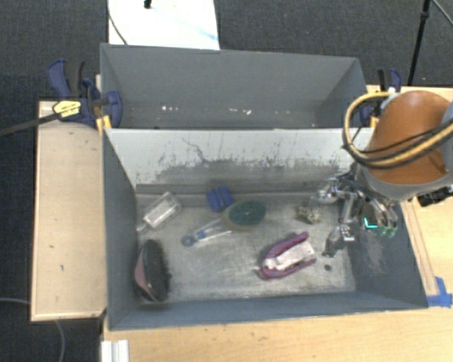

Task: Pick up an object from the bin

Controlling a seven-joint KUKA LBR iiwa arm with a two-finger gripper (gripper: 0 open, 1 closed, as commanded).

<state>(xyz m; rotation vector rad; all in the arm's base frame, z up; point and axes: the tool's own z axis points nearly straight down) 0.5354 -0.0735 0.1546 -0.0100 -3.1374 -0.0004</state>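
A grey metal bin (121, 225) seen from above, with a robot arm (408, 145) reaching in over its right-hand wall. The arm's wrist wears a rounded orange cover (404, 134) looped with yellow and black cables (362, 127). It sits above the rim, bent so that the metal claw (340, 232) hangs down and slightly inward, low over the right end of the bin floor and close to the right wall. A small green light glows on the claw's body. From this angle I cannot tell how far the claw is open, or whether it has hold of anything.

Two things are nearest. A small grey-brown lump (309, 213) lies just beside the claw, on the side away from the arm and a little toward the back wall. A curved purple and white tool (287, 256) lies flat on the floor, near the claw, on the same side but toward the front wall. Neither can be seen touching the claw.

Farther from the claw, past these two, a round teal brush (246, 213) lies with a blue block (220, 198) just behind it and a thin blue-tipped stick (204, 237) just in front. Well apart from the claw, at the far end of the floor, are a clear plastic piece (158, 211) and a dark oval brush (152, 270) with a maroon edge.
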